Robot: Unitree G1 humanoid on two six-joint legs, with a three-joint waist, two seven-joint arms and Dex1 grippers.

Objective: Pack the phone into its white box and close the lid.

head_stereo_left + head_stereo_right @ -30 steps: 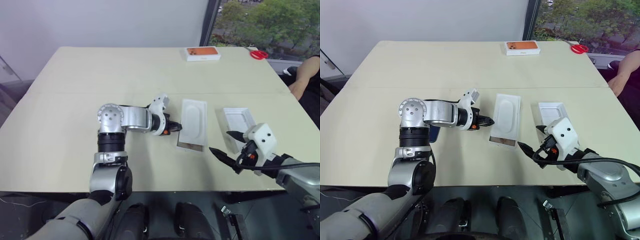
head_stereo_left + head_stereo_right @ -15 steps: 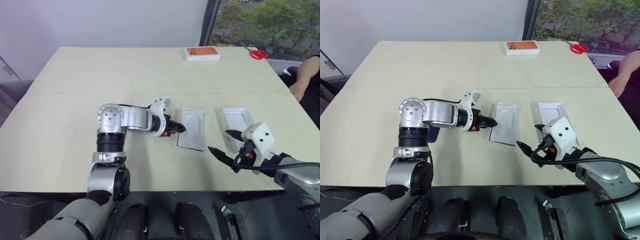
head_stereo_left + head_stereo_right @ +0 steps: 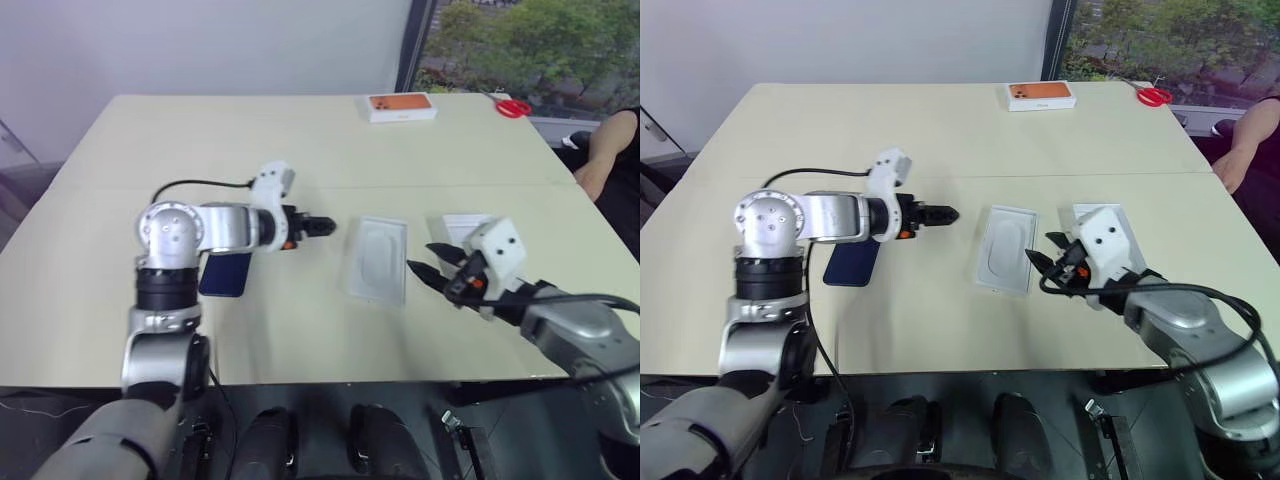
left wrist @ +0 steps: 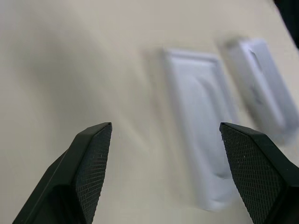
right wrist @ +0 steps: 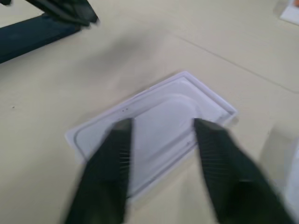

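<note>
Left eye view shows your left gripper (image 3: 322, 226) wide open; grab the slippery, breakable phone (image 3: 226, 273) by its long edges.

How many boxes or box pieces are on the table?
3. A flat white insert lies mid-table between the grippers, a white box piece sits partly behind the right gripper, and an orange-topped box rests at the far edge. More may be hidden.

1. Phone (image 3: 852, 263): dark navy.
2. Insert (image 3: 1005, 263) and lid (image 3: 1092, 219): white.
3. Far box (image 3: 1040, 96): orange top, white sides.
4. Scissors (image 3: 1156, 96): red.
5. Table (image 3: 940, 130): pale beige.
</note>
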